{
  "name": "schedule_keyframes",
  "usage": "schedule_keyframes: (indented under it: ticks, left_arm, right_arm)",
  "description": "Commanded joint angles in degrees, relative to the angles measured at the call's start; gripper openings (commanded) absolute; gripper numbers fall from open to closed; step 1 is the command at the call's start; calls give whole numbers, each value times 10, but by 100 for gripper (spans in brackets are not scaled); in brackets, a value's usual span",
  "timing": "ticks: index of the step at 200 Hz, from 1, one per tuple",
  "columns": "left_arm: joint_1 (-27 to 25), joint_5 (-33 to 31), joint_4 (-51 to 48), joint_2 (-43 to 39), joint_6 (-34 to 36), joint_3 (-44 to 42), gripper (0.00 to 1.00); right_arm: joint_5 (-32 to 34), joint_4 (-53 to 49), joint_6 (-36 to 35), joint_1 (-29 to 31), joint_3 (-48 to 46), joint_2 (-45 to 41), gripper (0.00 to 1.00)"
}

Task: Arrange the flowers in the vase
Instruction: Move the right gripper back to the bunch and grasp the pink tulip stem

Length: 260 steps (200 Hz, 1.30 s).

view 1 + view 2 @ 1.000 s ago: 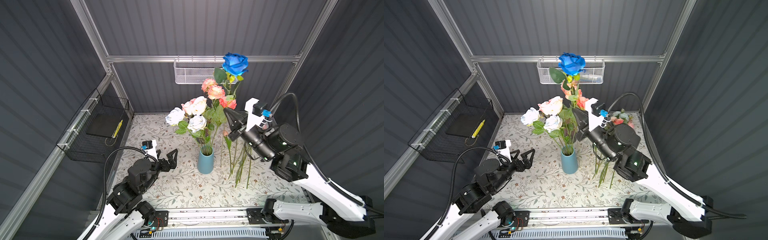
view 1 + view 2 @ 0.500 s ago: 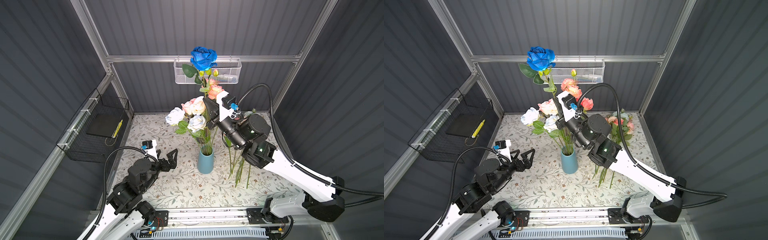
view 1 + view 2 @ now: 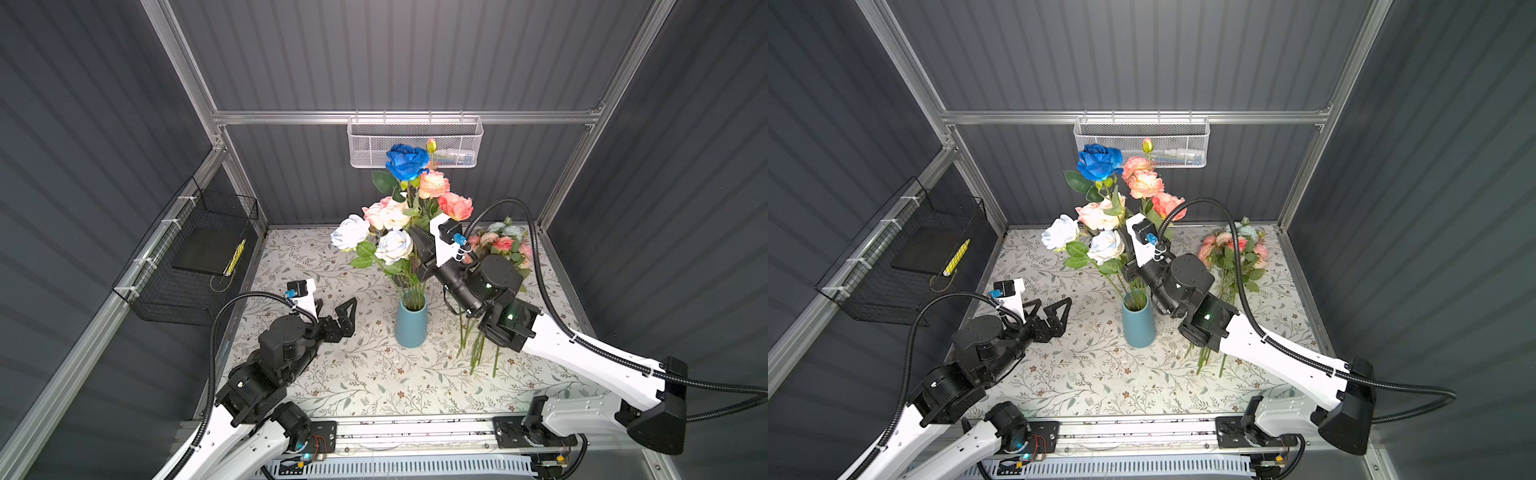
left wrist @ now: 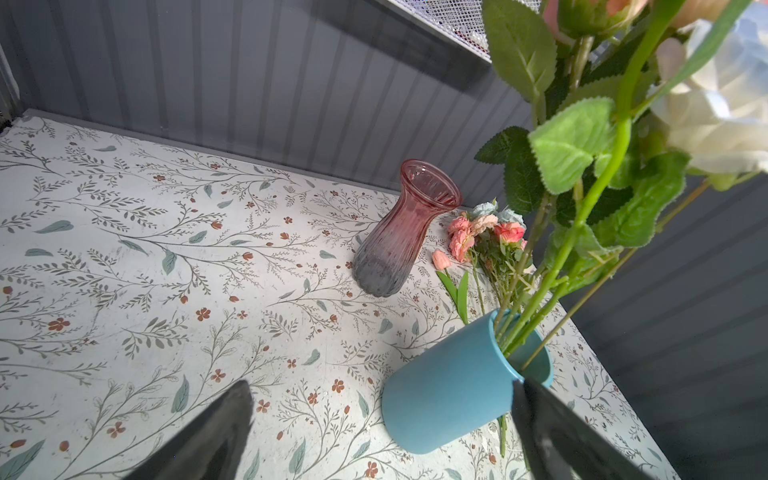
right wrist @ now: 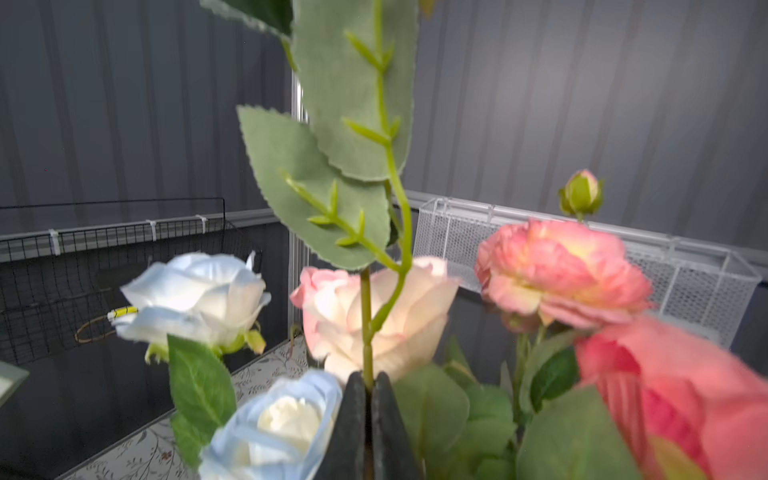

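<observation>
A blue vase [image 3: 410, 322] [image 3: 1138, 322] [image 4: 453, 399] stands mid-table holding several flowers with pale blue [image 3: 349, 232], cream-pink [image 5: 386, 307] and peach [image 3: 434, 185] heads. My right gripper [image 5: 368, 382] is shut on the green stem of the deep blue rose [image 3: 406, 161] [image 3: 1099, 161], whose head rises above the bouquet. In both top views its fingertips are buried among the leaves, and the stem's lower end is hidden. My left gripper [image 3: 338, 316] [image 3: 1054, 309] [image 4: 381, 384] hovers open and empty just left of the vase. More flowers [image 3: 498, 245] [image 3: 1229, 249] [image 4: 482, 232] lie on the table at right.
A pink glass vase [image 4: 399, 241] stands empty behind the blue one, hidden by the bouquet in both top views. A white mesh basket [image 3: 413, 141] hangs on the back wall. A black wire basket [image 3: 195, 257] hangs on the left wall.
My right arm has swung left with the deep blue rose, from beside the bouquet to over the vase, and its head now sits lower. The left arm has not moved.
</observation>
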Motion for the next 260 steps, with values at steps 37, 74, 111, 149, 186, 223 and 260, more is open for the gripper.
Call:
schedule_keyframes:
  ticks: [37, 74, 111, 149, 186, 223, 260]
  left_arm:
    - [-2, 17, 20, 11, 0, 2, 100]
    - [-2, 20, 21, 15, -1, 2, 100]
    - [-3, 26, 33, 22, -5, -6, 100]
    - [-2, 50, 53, 47, -7, -13, 100]
    - [-3, 84, 83, 80, -8, -16, 99]
    - [-3, 87, 88, 92, -11, -19, 100]
    - [-3, 82, 78, 82, -17, -25, 100]
  right_arm:
    - [33, -2, 111, -1, -97, -57, 12]
    - [26, -57, 157, 0, -128, -102, 43]
    - [33, -93, 183, -1, -160, -148, 51]
    - [76, -116, 204, -1, -208, -202, 55]
    - [109, -232, 285, -43, -214, -220, 54]
    - [-108, -389, 402, -237, -197, -143, 49]
    - [-192, -422, 369, -301, -133, 58, 50]
